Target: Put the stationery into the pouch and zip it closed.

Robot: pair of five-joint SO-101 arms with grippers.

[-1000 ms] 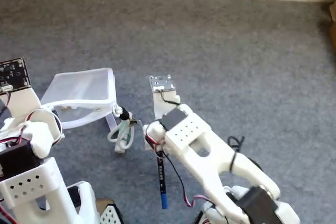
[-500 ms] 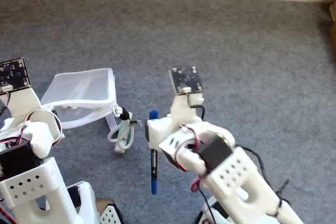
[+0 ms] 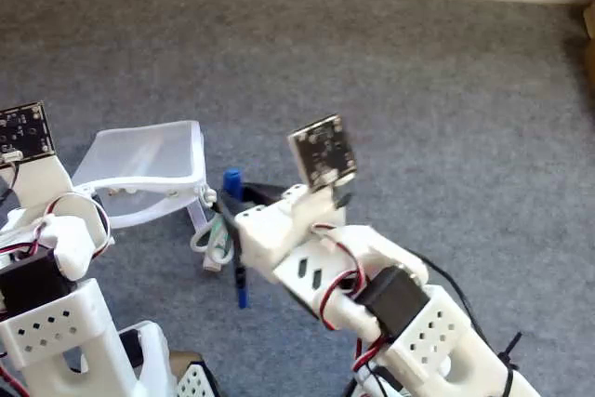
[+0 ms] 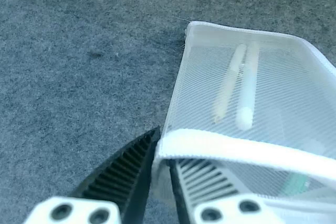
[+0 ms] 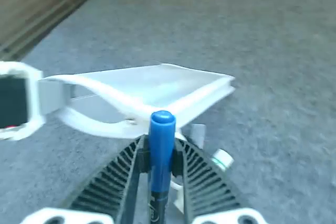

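A white mesh pouch (image 3: pixel 149 169) lies at the left with its mouth held open. My left gripper (image 4: pixel 161 145) is shut on the pouch's near rim (image 4: pixel 236 153). Two pale stick-shaped items (image 4: pixel 236 85) show through the mesh. A blue pen (image 3: pixel 238 239) is clamped in my right gripper (image 5: pixel 160 148), cap end (image 5: pixel 161 119) pointing toward the pouch (image 5: pixel 142 90). In the high view the pen hangs just right of the pouch's corner, a little above the carpet.
A green-and-white looped item (image 3: pixel 217 234) lies on the grey carpet (image 3: pixel 446 109) beside the pouch's near right corner, close under the pen. The left arm's body (image 3: pixel 56 295) fills the lower left. Open carpet spreads at the back and right.
My right arm has swung left toward the pouch with the pen. The pen has turned, its capped end now up by the pouch's corner. The left arm and pouch have kept still.
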